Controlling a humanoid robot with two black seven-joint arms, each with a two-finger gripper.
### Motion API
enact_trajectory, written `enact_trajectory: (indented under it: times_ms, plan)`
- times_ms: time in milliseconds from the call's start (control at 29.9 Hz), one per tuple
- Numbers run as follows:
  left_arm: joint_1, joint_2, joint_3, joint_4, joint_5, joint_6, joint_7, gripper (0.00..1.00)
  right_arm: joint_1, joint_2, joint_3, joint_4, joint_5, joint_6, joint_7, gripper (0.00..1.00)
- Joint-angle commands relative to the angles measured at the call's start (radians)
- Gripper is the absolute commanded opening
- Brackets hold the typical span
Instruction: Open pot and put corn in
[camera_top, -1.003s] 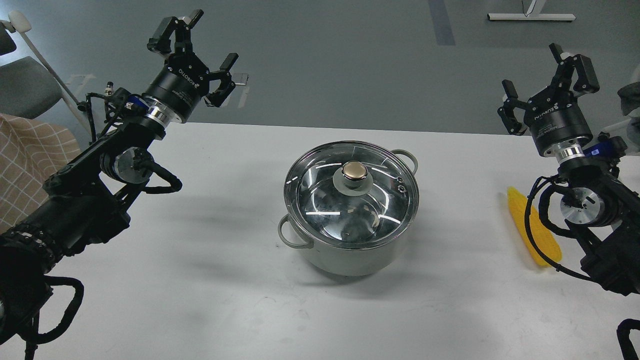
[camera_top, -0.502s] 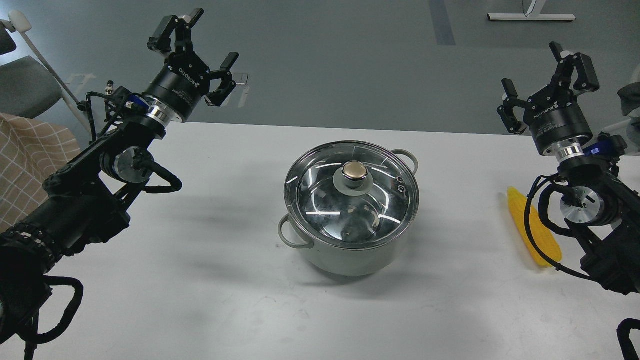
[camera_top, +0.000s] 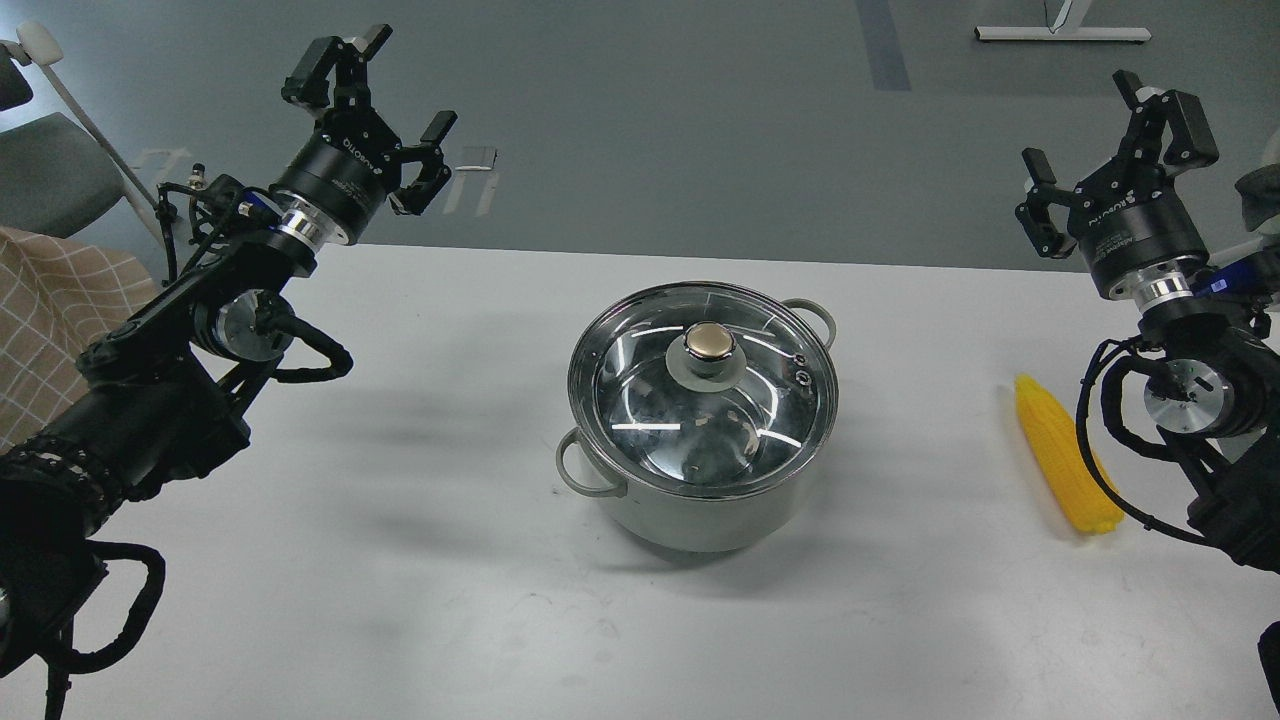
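Both the left hand (camera_top: 375, 105) and right hand (camera_top: 1120, 135), fingers spread and empty, have drifted outward from the lidded pot (camera_top: 700, 500) at the tabletop (camera_top: 400, 560) centre, so the glass lid (camera_top: 703, 385) stays on and the corn (camera_top: 1062, 466) lies untouched beside the right arm.

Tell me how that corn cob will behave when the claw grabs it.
The corn looks stiff, so it should lift without sagging. Its round, tapered body lying flat on the table may roll if nudged sideways. The bumpy kernels probably give fair grip.
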Motion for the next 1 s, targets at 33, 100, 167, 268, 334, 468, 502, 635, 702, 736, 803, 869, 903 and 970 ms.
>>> enact_trajectory:
  times_ms: [33, 100, 167, 268, 334, 468, 502, 635, 702, 736, 803, 869, 903, 970]
  plan:
    - [-0.010, 0.002, -0.003, 0.066, -0.006, 0.000, 0.002, 0.98, 0.022, -0.002, -0.033, -0.054, 0.000, -0.001, 0.000, 1.00]
    - [-0.010, 0.002, -0.001, 0.069, -0.006, 0.000, 0.002, 0.98, 0.034, -0.002, -0.034, -0.095, 0.002, -0.003, 0.000, 1.00]
    - [-0.009, -0.001, -0.003, 0.070, -0.008, 0.000, -0.005, 0.98, 0.039, 0.001, -0.031, -0.119, 0.005, -0.003, 0.000, 1.00]
    - [-0.007, -0.011, -0.015, 0.066, -0.009, 0.000, 0.000, 0.98, 0.057, 0.010, -0.030, -0.122, 0.011, -0.006, 0.000, 1.00]
    - [-0.006, -0.016, -0.015, 0.061, -0.009, 0.000, 0.000, 0.98, 0.062, 0.012, -0.031, -0.123, 0.011, -0.008, 0.000, 1.00]
    - [-0.001, -0.025, -0.010, 0.057, -0.008, 0.000, -0.001, 0.98, 0.065, 0.024, -0.033, -0.138, 0.006, -0.008, 0.000, 1.00]
    - [-0.001, -0.027, -0.009, 0.055, -0.008, 0.000, -0.003, 0.98, 0.067, 0.026, -0.033, -0.151, 0.006, -0.008, 0.000, 1.00]
    - [-0.001, -0.045, -0.001, 0.055, -0.005, 0.000, -0.011, 0.98, 0.070, 0.052, -0.033, -0.186, 0.014, -0.006, 0.000, 1.00]
    - [-0.002, -0.048, -0.001, 0.055, 0.001, 0.000, -0.011, 0.98, 0.068, 0.061, -0.033, -0.182, 0.014, -0.004, 0.000, 1.00]
    - [-0.002, -0.050, -0.001, 0.055, 0.004, 0.000, -0.012, 0.98, 0.068, 0.059, -0.033, -0.182, 0.014, -0.003, 0.000, 1.00]
    - [-0.002, -0.056, 0.000, 0.054, 0.009, 0.000, -0.012, 0.98, 0.068, 0.058, -0.033, -0.182, 0.014, -0.003, 0.000, 1.00]
    - [-0.006, -0.061, 0.002, 0.054, 0.012, 0.000, -0.012, 0.98, 0.068, 0.059, -0.033, -0.174, 0.014, -0.001, 0.000, 1.00]
    - [-0.006, -0.061, 0.002, 0.054, 0.012, 0.000, -0.012, 0.98, 0.068, 0.061, -0.033, -0.174, 0.013, -0.001, 0.000, 1.00]
    - [-0.006, -0.059, 0.002, 0.054, 0.017, 0.000, -0.012, 0.98, 0.070, 0.062, -0.034, -0.174, 0.013, -0.003, 0.000, 1.00]
